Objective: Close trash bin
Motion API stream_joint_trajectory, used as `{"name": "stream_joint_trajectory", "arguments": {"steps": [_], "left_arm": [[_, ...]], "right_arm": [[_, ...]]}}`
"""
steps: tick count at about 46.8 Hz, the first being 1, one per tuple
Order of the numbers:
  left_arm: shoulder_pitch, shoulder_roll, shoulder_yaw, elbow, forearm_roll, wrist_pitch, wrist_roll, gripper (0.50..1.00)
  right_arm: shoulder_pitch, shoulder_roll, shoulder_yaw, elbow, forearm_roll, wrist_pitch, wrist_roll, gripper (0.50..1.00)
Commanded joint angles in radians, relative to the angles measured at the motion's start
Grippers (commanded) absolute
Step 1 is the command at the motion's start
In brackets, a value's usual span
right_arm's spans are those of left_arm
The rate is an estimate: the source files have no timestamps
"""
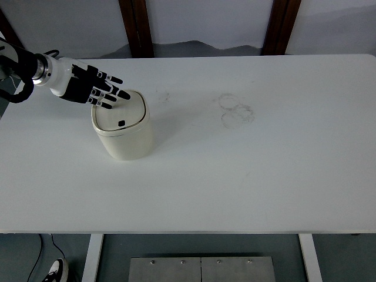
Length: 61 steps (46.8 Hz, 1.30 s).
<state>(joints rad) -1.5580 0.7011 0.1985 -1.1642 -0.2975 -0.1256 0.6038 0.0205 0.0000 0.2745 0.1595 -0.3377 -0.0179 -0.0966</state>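
A small cream trash bin (pixel 123 132) stands on the left part of the white table (pixel 247 170). Its lid (pixel 120 114) lies flat and shut, with a small black button near its front edge. My left hand (pixel 97 89) comes in from the left edge and hovers over the lid's far left corner with its fingers spread, holding nothing. I cannot tell whether the fingertips touch the lid. The right arm is out of view.
Faint grey smudge rings (pixel 236 110) mark the table at centre right. Two dark wooden posts (pixel 136 26) stand behind the table's far edge. A shoe (pixel 56 271) shows on the floor at the bottom left.
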Motion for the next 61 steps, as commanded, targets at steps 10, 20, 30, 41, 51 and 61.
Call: {"name": "stream_joint_trajectory", "arguments": {"steps": [10, 20, 30, 41, 51, 61], "left_arm": [[0.001, 0.001, 0.001, 0.0, 0.0, 0.0, 0.001, 1.0], [-0.019, 0.006, -0.001, 0.0, 0.0, 0.0, 0.001, 1.0], [-0.05, 0.001, 0.001, -0.005, -0.002, 0.006, 0.004, 1.0], [-0.06, 0.005, 0.001, -0.009, -0.002, 0.014, 0.007, 1.0], [-0.085, -0.02, 0.001, -0.041, -0.018, 0.04, 0.007, 1.0], [-0.09, -0.048, 0.01, -0.078, -0.038, 0.084, 0.007, 1.0]], "right_arm": [[0.001, 0.0, 0.0, 0.0, 0.0, -0.001, 0.0, 0.995], [0.001, 0.0, 0.0, 0.002, 0.002, -0.001, 0.0, 0.995], [-0.001, 0.0, 0.0, 0.0, 0.003, -0.001, 0.0, 0.995], [-0.001, 0.0, 0.0, 0.0, 0.0, -0.001, 0.0, 0.995], [-0.001, 0.0, 0.0, 0.0, 0.0, -0.001, 0.0, 0.995], [-0.001, 0.0, 0.0, 0.0, 0.0, -0.001, 0.0, 0.995]]}}
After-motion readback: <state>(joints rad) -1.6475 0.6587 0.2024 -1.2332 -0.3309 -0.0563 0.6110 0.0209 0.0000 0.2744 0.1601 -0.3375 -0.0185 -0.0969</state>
